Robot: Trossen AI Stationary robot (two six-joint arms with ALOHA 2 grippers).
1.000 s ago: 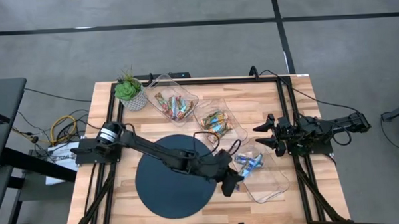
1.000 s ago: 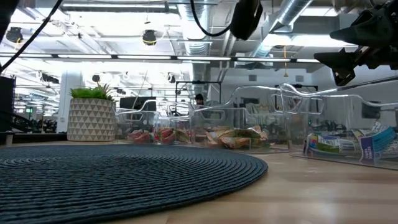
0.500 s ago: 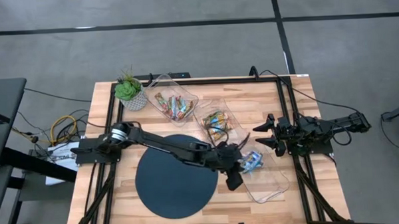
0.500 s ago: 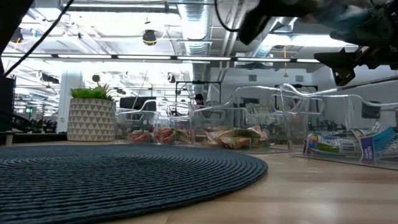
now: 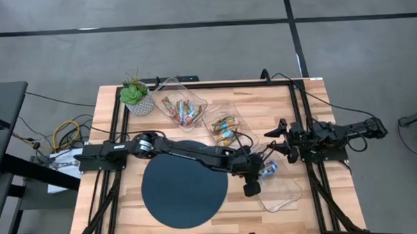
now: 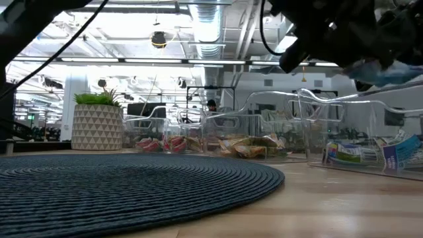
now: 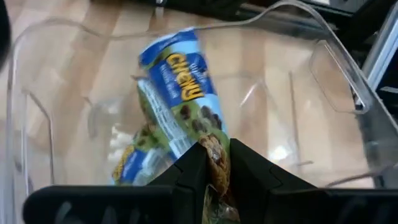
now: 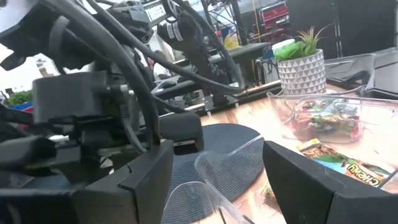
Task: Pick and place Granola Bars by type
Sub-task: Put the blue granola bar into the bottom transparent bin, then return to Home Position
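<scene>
My left gripper (image 5: 262, 172) reaches across the round mat and is shut on a blue-and-silver granola bar (image 7: 180, 106), above the clear tray (image 5: 286, 194) by the table's right edge. More blue bars (image 7: 127, 169) lie on that tray's floor. Orange/yellow bars (image 5: 225, 128) lie in the middle tray and green/red bars (image 5: 181, 111) in the far tray. In the low view the held bar (image 6: 390, 70) shows above the tray. My right gripper (image 5: 270, 142) waits open at the right side of the table. My left gripper pinches the blue bar by one end (image 7: 214, 163) between its two fingers. The rest of the bar reaches out past the fingertips. The bar is lifted clear, above the tray's floor.
A dark round woven mat (image 5: 184, 189) covers the table's near middle. A potted plant (image 5: 135, 96) stands at the far left corner. The three clear trays run in a diagonal row from the plant toward the near right. Cables lie beside the table's left edge.
My left gripper has lowered the blue bar over the tray of blue bars. It has stayed shut on the bar. My right arm has kept still.
</scene>
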